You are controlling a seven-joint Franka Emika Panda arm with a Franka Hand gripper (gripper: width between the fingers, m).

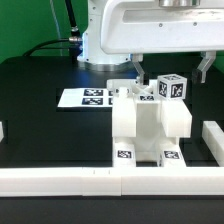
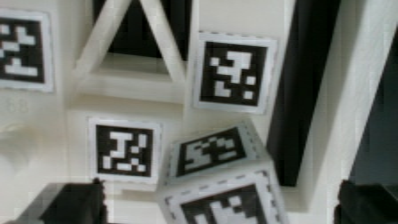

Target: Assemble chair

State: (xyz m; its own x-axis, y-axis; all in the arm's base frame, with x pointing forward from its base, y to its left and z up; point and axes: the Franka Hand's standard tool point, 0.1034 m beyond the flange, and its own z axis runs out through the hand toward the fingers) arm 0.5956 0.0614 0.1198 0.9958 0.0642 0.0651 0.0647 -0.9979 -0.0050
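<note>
The chair (image 1: 150,125) stands as a blocky white stack in the middle of the black table, with tags on its front feet. A white tagged piece (image 1: 171,87) sits tilted on top of it, toward the exterior view's right. My gripper (image 1: 138,72) hangs just above the stack's top. In the wrist view my gripper (image 2: 222,210) is open, with its dark fingertips (image 2: 71,205) wide apart. A tilted tagged piece (image 2: 222,200) lies below and between them, with a gap on each side. Other tagged white chair surfaces (image 2: 231,75) fill the view.
The marker board (image 1: 85,98) lies flat on the table at the exterior view's left of the chair. White border rails run along the front (image 1: 90,180) and the right side (image 1: 212,135). The robot's white base (image 1: 100,40) stands behind.
</note>
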